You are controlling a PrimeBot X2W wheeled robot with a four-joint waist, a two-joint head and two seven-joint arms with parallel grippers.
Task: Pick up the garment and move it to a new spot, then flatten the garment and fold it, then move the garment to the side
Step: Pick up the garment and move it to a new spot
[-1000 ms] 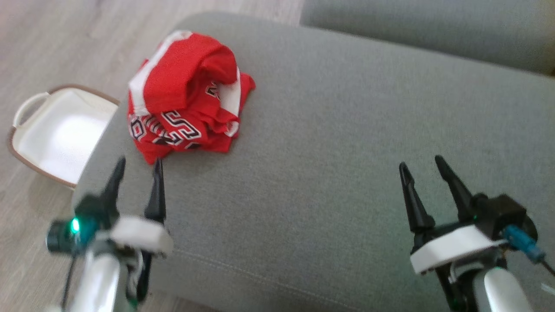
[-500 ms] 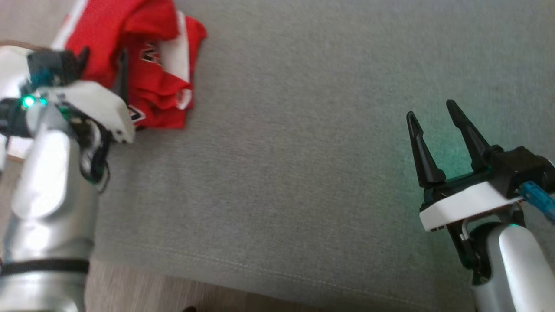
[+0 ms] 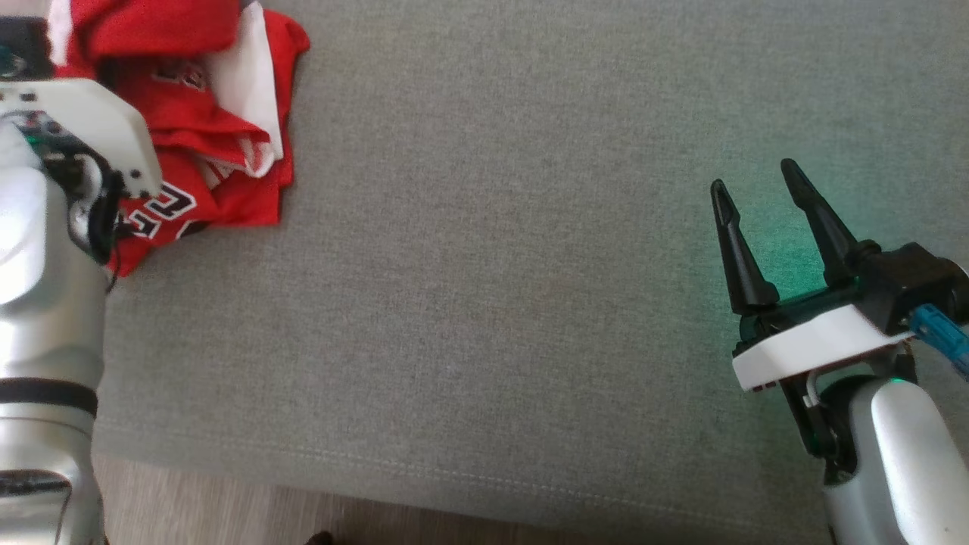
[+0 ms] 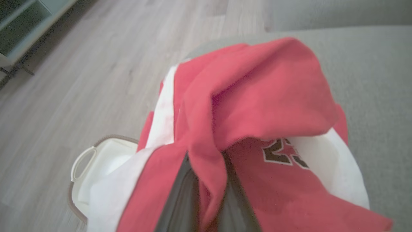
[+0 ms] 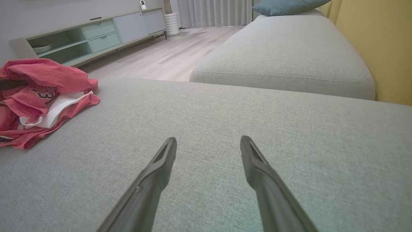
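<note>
My left tool (image 4: 206, 170), spread a second ago, is now clenched on a fold of the red jersey (image 3: 178, 121) crumpled at the left end of the sofa cushion (image 3: 492, 303), so the lift can begin. My right tool (image 3: 751, 175) hangs released over that cushion's right side. The jersey's creased black print perhaps reads "23".

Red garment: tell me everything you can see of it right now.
The garment is a red jersey-like top with white panels and black, white-edged lettering, and it looks like soft knit. It lies crumpled in a heap near the left edge of the grey sofa cushion, neither flattened nor folded. The left end effector is shut on a red fold of it, and the rest of the heap rests on the cushion.
</note>
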